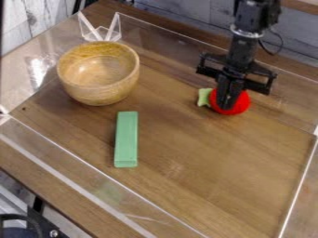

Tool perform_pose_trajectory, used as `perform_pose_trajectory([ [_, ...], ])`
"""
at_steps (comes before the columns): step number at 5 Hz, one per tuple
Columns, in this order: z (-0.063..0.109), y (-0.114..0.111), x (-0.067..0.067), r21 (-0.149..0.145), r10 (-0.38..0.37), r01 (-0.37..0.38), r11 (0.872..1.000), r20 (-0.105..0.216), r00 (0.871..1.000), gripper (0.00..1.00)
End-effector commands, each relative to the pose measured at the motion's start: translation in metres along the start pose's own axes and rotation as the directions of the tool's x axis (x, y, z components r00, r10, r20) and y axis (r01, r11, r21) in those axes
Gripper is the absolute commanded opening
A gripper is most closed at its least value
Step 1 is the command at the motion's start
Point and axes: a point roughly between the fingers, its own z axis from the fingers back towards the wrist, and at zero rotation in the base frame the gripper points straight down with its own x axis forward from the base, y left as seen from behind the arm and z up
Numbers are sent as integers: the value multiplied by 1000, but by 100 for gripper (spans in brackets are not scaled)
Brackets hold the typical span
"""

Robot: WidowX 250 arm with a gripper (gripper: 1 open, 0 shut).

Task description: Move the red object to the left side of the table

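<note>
The red object (237, 104), a small round bright-red toy fruit with a green leafy tip on its left, rests on the brown wood-grain table (187, 139) at the right side. My black gripper (232, 98) comes straight down onto it from above. The fingers are drawn in close against the fruit, so the gripper is shut on it. The fruit still touches the tabletop. Most of its upper part is hidden behind the fingers.
A wooden bowl (99, 72) stands at the left rear. A flat green rectangular block (126, 138) lies near the middle front. Clear plastic walls (50, 42) edge the table, with a folded clear piece behind the bowl.
</note>
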Motion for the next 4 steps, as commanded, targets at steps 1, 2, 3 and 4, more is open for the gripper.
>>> perform_pose_trajectory([
  [1,48,12,-10,-23,-5,7,1000,101,995,0],
  [2,71,32,-24,-42,-3,9,999,119,993,0],
  [3,62,26,-24,-47,-10,15,999,104,995,100],
  [4,51,17,-22,-51,-25,30,998,97,995,100],
])
